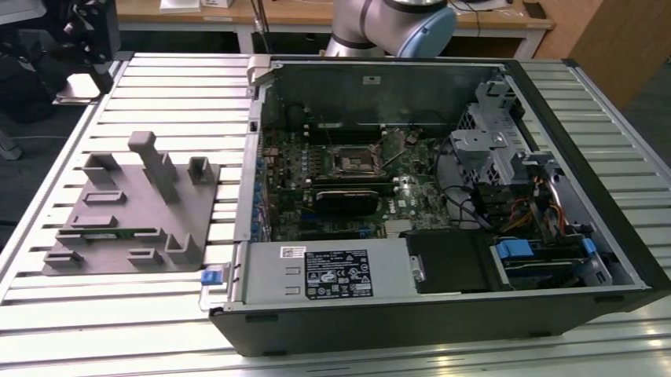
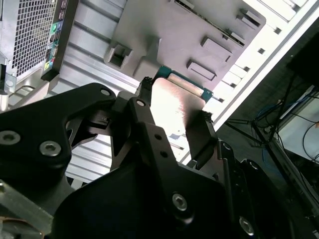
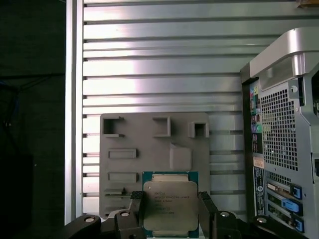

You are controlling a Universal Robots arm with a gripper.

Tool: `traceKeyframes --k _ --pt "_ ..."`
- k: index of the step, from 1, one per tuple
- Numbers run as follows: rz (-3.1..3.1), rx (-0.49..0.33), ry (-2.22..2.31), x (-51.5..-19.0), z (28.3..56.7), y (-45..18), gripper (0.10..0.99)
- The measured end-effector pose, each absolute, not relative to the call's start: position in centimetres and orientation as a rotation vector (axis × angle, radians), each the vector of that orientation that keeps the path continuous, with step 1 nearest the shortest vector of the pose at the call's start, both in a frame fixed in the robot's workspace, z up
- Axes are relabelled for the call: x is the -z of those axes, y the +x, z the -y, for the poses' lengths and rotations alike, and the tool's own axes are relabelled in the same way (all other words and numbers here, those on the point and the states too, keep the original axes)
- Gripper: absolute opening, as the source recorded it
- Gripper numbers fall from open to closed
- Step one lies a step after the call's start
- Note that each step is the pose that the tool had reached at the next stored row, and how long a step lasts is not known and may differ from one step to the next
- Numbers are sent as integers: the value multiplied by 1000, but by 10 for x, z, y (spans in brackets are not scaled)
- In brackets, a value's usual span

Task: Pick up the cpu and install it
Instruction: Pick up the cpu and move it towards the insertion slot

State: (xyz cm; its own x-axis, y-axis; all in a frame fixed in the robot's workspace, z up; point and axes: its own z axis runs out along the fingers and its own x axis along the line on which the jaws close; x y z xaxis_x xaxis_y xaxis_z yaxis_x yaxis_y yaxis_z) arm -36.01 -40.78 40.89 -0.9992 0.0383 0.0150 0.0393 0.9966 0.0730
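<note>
In the exterior view, the grey holder (image 1: pixel 137 212) lies on the table (image 1: pixel 157 86) beside the open computer case (image 1: pixel 441 196), whose black socket (image 1: pixel 354 160) sits mid-board. In the second wrist view, my end effector (image 2: pixel 174 102) is clenched on the cpu (image 2: pixel 180 93), with fingers (image 2: pixel 149 124) on two opposite edges. In the first wrist view, the cpu (image 3: pixel 170 204) hangs well above the holder. I judge this carry wants even pressure and a level chip, so it cannot twist.

Silver-grey arm (image 1: pixel 362 23), pale blue joint cap (image 1: pixel 426 33); matte black fingers (image 2: pixel 198 137), silver screws (image 2: pixel 180 201).
</note>
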Motion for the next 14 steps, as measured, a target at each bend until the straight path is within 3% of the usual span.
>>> traceKeyframes --k 14 --pt "3125 115 -61 -409 408 -331 525"
